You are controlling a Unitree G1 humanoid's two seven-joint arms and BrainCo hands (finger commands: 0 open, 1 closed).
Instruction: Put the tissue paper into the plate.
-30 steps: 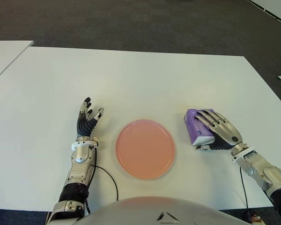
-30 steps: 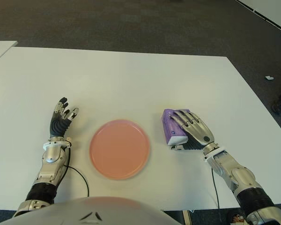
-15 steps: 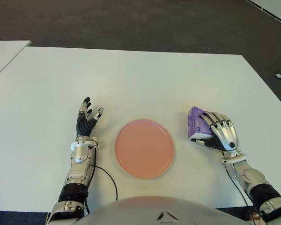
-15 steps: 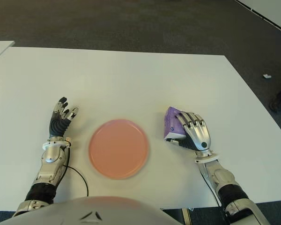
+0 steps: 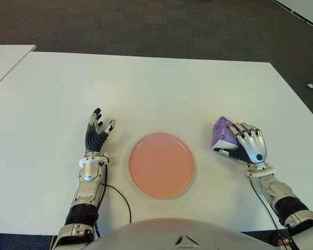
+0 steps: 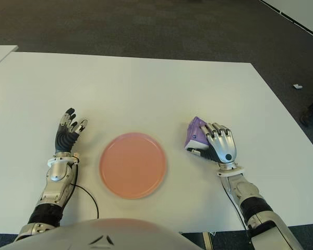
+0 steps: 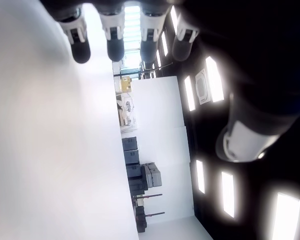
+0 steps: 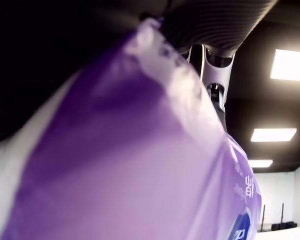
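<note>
Purple tissue pack (image 5: 221, 134) sits gripped in our right hand (image 5: 248, 148), tilted for carrying to the plate (image 5: 161, 164); left hand (image 5: 98, 133) hangs slack.

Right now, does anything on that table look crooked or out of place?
Only the purple tissue pack: it is tipped up on edge in the right hand, right of the empty pink plate. The left hand shows open left of the plate.
</note>
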